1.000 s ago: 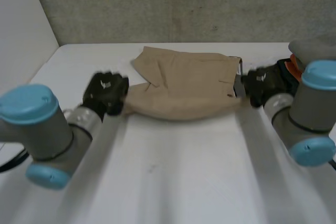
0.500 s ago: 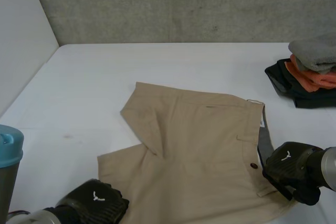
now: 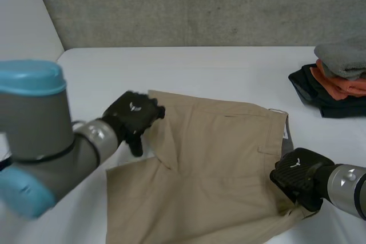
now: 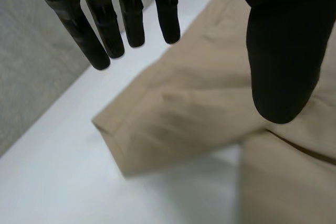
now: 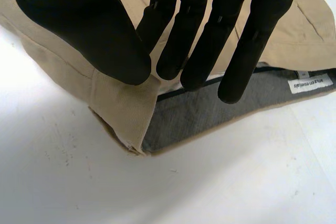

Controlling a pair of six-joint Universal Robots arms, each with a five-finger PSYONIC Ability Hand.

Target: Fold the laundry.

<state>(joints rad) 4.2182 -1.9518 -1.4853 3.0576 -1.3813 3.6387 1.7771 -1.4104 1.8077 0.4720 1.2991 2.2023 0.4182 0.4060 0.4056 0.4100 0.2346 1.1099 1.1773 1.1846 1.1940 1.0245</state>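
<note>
- Item: 1 pair of beige shorts [image 3: 211, 164], woven cloth, lying flat on the white table [image 3: 217, 72], on the near half and between my 2 hands.
- Layout: the waistband lies toward my right arm and the 2 legs toward my left; the farther leg lies angled, its hem turned back in a fold.
- Detail: the waistband is turned open at its near corner, showing a grey lining [image 5: 210, 108] with a small white label [image 5: 311, 83]; the print on it is too small to read.
- My left hand [image 3: 132, 115]: above the hem of the farther leg, fingers [image 4: 100, 51] straight and spread, thumb apart from them, grasping nothing.
- My right hand [image 3: 297, 176]: at the near corner of the waistband, straight fingers and thumb [image 5: 100, 35] closed together on the beige flap, which rises into the pinch.
- Also on the table: 1 pile of folded clothes [image 3: 337, 84] in grey, orange and black, at the far right edge, well apart from the shorts.
</note>
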